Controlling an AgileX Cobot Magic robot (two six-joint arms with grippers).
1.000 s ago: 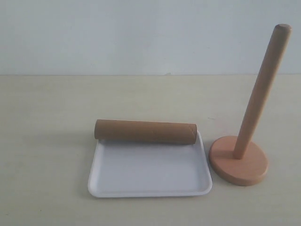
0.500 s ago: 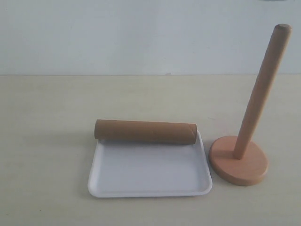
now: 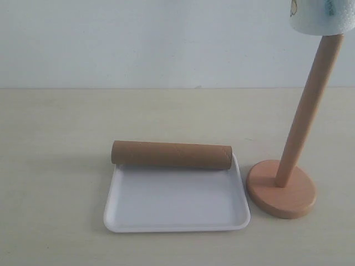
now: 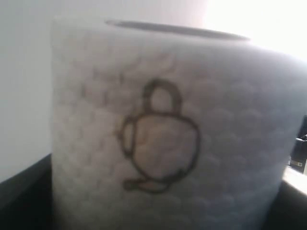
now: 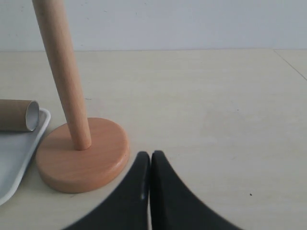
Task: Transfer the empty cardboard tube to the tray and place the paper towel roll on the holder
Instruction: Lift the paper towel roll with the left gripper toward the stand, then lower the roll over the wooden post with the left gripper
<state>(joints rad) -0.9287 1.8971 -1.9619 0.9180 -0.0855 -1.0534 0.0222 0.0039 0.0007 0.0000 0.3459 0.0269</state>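
The empty cardboard tube [image 3: 171, 154] lies across the far edge of the white tray [image 3: 177, 213]. To the tray's right stands the wooden holder [image 3: 302, 119] on its round base. The paper towel roll [image 3: 321, 15] hangs at the top right of the exterior view, and its lower end covers the pole's tip. In the left wrist view the roll [image 4: 163, 129] fills the frame, with my left gripper [image 4: 158, 215] closed around it and dark fingers [image 4: 21, 196] showing at its sides. My right gripper [image 5: 150, 155] is shut and empty, held well above the table, back from the holder.
The table is a pale beige surface with a plain light wall behind it. In the right wrist view the tube's open end [image 5: 29, 116] and the tray's corner [image 5: 14, 163] lie to the left of the holder's base.
The paper towel roll has come down into the exterior view from above and now covers the top of the holder's pole. Tube, tray and holder have not moved.
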